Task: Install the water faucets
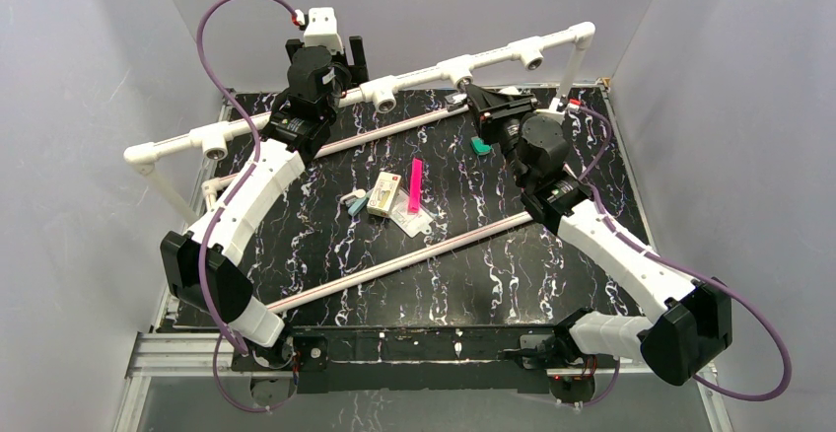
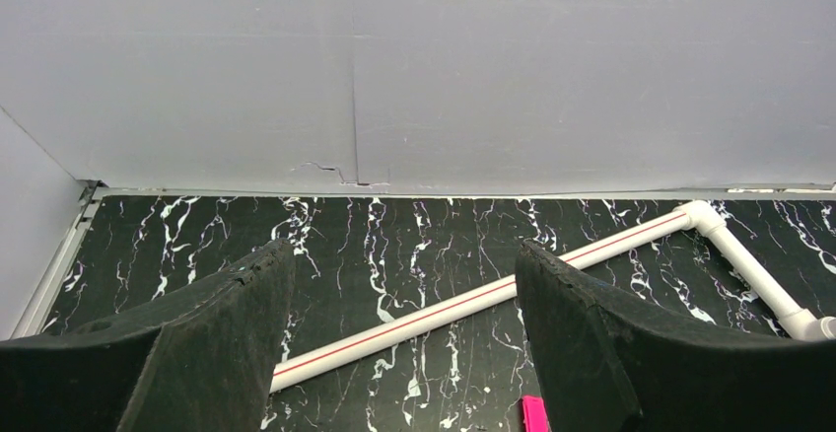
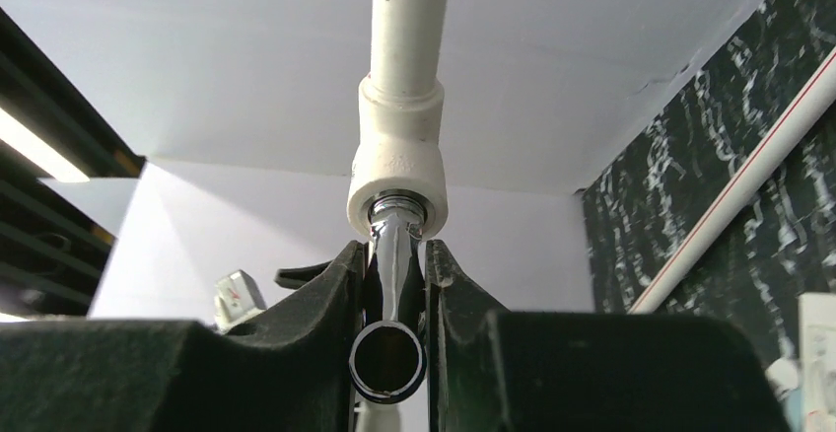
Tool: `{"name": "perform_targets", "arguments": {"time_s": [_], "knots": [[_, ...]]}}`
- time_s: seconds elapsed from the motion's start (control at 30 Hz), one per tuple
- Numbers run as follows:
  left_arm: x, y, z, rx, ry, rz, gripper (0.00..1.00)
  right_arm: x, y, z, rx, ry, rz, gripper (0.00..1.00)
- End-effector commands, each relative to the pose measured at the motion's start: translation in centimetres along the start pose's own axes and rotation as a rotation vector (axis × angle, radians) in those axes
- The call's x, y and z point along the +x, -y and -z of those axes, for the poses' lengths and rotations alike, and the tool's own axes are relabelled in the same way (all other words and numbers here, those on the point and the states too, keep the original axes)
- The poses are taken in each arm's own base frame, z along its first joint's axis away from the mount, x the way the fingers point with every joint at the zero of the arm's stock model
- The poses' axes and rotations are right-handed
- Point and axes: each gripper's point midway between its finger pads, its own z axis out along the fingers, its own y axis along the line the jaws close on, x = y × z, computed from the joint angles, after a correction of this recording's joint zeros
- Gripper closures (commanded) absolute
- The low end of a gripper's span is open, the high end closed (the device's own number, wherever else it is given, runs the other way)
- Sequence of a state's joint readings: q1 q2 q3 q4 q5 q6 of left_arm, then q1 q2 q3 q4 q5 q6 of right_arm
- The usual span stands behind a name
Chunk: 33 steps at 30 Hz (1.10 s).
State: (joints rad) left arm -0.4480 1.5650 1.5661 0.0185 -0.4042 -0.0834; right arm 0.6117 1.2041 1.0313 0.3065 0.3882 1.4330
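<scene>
right gripper (image 3: 392,250) tight around faucet (image 3: 394,269) at white socket (image 3: 396,171); left gripper (image 2: 404,254) wide apart

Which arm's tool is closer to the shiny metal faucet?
Right. The right tool is shut on the faucet, at the white tee socket. The left tool is open, holding nothing, well apart from it farther left along the pipe.

Glossy chrome faucet (image 3: 392,254); matt plastic tee socket (image 3: 397,171).

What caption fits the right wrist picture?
Right gripper pinching a shiny tap at the mouth of a white pipe socket.
</scene>
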Motion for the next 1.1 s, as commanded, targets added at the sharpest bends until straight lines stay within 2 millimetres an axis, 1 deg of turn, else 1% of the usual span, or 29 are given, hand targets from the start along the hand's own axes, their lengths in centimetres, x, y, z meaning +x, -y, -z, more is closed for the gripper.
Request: {"name": "perform_targets", "arguments": {"time_s": [0.0, 0.07, 0.27, 0.33, 0.4, 0.43, 0.47, 0.63, 0.77, 0.9, 1.07], "knots": [[7.8, 2.6, 1.4, 0.111, -0.243, -0.099, 0.21, 1.3, -1.4, 0.6, 0.005, -0.078, -0.283, 0.99], [7.8, 2.6, 1.4, 0.112, -0.243, -0.1, 0.21, 1.6, -1.4, 0.6, 0.007, -0.092, -0.31, 0.99], [7.8, 2.5, 1.5, 0.109, -0.244, -0.102, 0.21, 1.7, -1.5, 0.5, 0.013, -0.099, -0.315, 0.99], [7.8, 2.5, 1.4, 0.109, -0.245, -0.103, 0.21, 1.6, -1.8, 0.6, 0.003, -0.095, -0.295, 0.88], [7.8, 2.6, 1.4, 0.111, -0.245, -0.102, 0.21, 1.4, -2.0, 0.7, -0.002, -0.09, -0.284, 0.81], [7.8, 2.6, 1.4, 0.111, -0.244, -0.1, 0.21, 1.4, -2.0, 0.8, -0.005, -0.088, -0.28, 0.76], [7.9, 2.6, 1.4, 0.11, -0.245, -0.101, 0.21, 1.3, -2.1, 0.8, -0.008, -0.087, -0.275, 0.69], [7.9, 2.6, 1.4, 0.111, -0.246, -0.101, 0.21, 1.2, -2.3, 1.1, -0.014, -0.088, -0.262, 0.5], [7.9, 2.6, 1.4, 0.111, -0.248, -0.102, 0.21, 1.2, -2.3, 1.1, -0.017, -0.085, -0.249, 0.44], [8.0, 2.6, 1.3, 0.111, -0.248, -0.102, 0.21, 1.0, -2.5, 1.3, -0.018, -0.083, -0.241, 0.41], [8.1, 2.7, 1.3, 0.114, -0.25, -0.101, 0.21, 0.4, -2.6, 2.0, -0.024, -0.062, -0.219, 0.37]]}}
